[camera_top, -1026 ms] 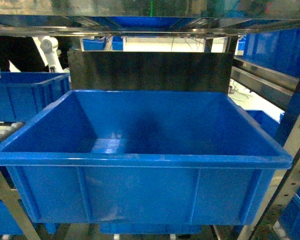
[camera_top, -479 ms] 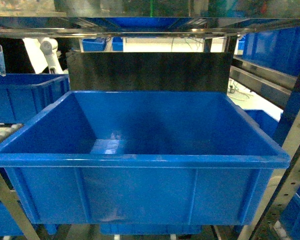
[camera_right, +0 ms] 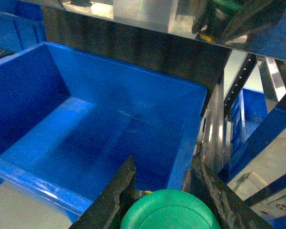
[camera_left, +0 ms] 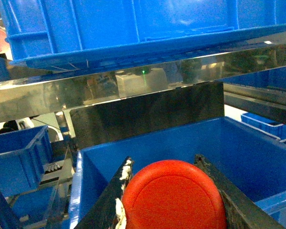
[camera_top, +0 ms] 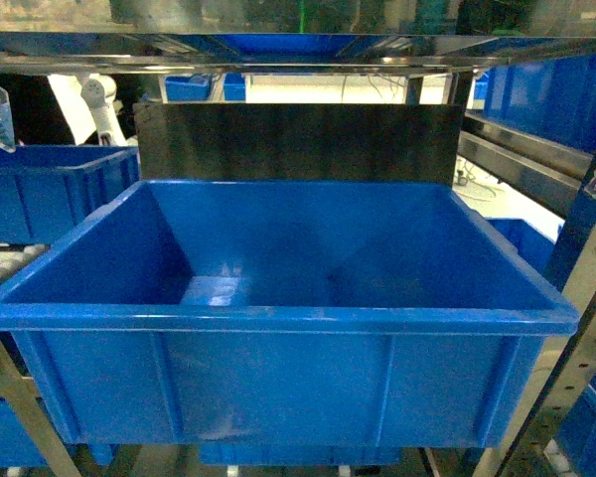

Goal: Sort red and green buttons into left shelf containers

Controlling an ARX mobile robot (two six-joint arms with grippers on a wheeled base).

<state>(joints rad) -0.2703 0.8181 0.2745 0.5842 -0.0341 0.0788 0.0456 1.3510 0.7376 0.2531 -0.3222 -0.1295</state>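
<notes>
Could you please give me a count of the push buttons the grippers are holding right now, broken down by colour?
Red button, held between the left gripper fingers: 1
Green button, held between the right gripper fingers: 1
Total: 2 buttons; the blue bin in front of the robot shows none inside.

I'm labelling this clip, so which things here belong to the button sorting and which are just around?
Job:
- red button, held in the left gripper
- green button, held in the right gripper
- large blue bin in front

Just around:
- black panel behind the bin
- neighbouring blue bin
- metal shelf rail
</notes>
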